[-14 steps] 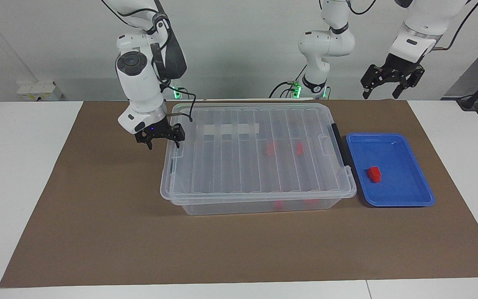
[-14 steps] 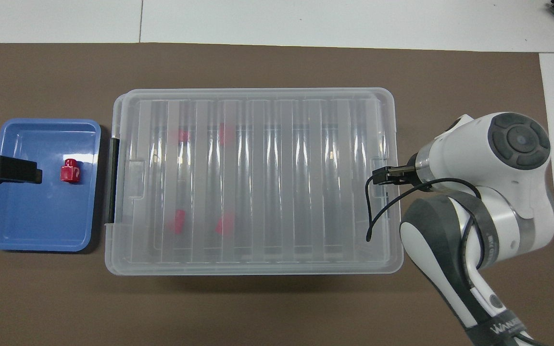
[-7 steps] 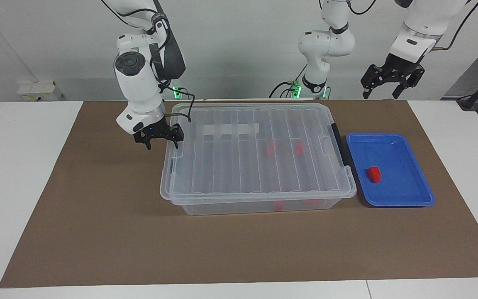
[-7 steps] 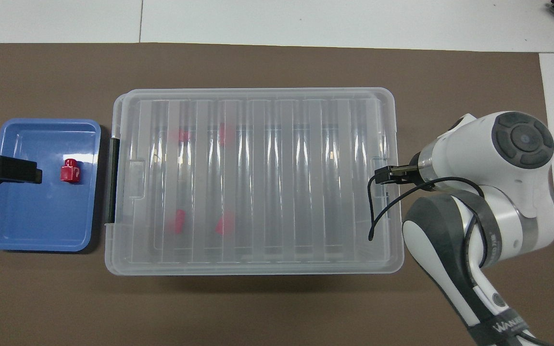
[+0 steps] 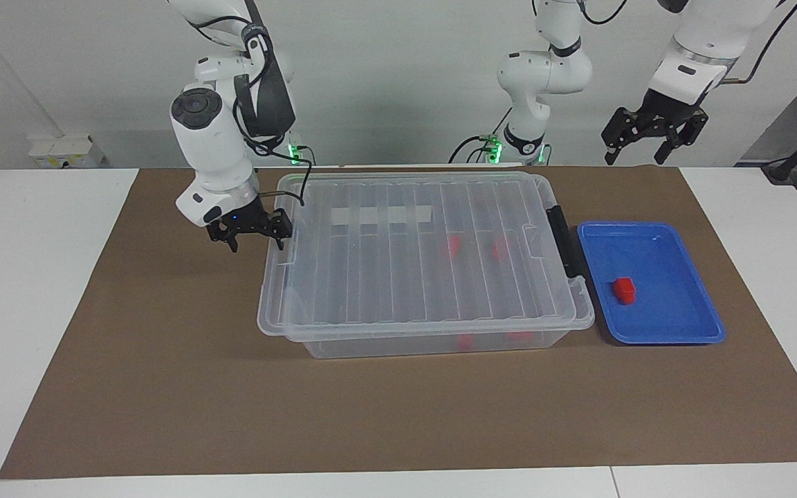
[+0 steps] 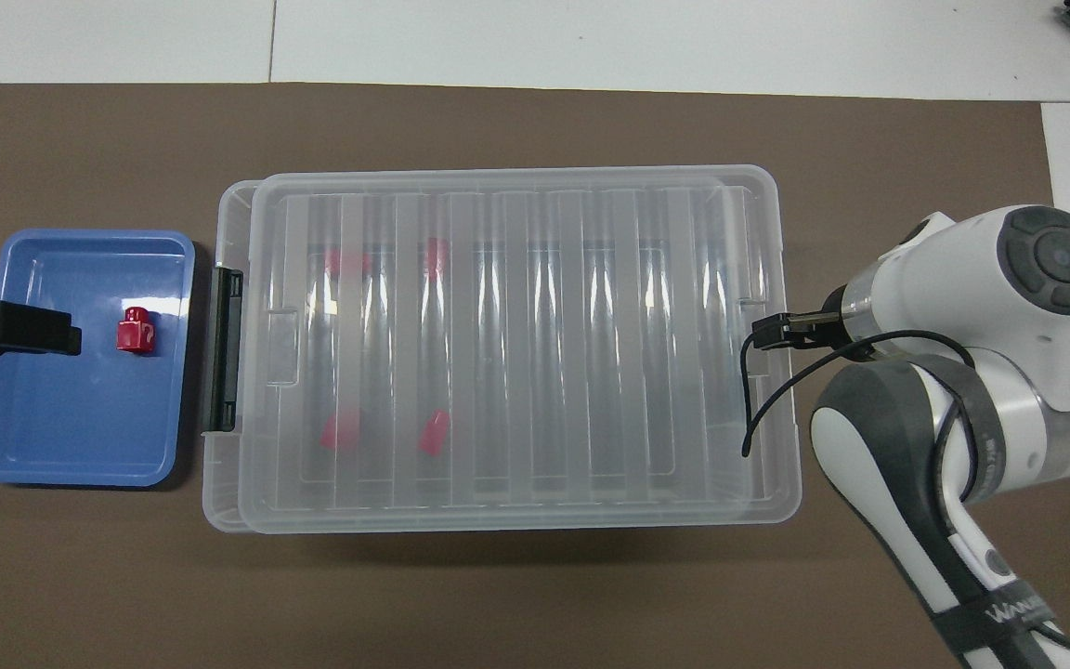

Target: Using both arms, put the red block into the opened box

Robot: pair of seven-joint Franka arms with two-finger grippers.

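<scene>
Brown mat (image 5: 163, 387): red block (image 5: 624, 290) in tray (image 5: 675, 335); box (image 5: 433, 342) lidded; claws wide.

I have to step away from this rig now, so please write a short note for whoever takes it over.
Right claw: open, at the lid's edge at the right arm's end; the lid sits shifted that way over the box.
Left claw: open, raised over the table, waiting.
Red block: in the blue tray, beside the box.
Done: lid partly slid.
Left: finish opening, put the block in.
</scene>
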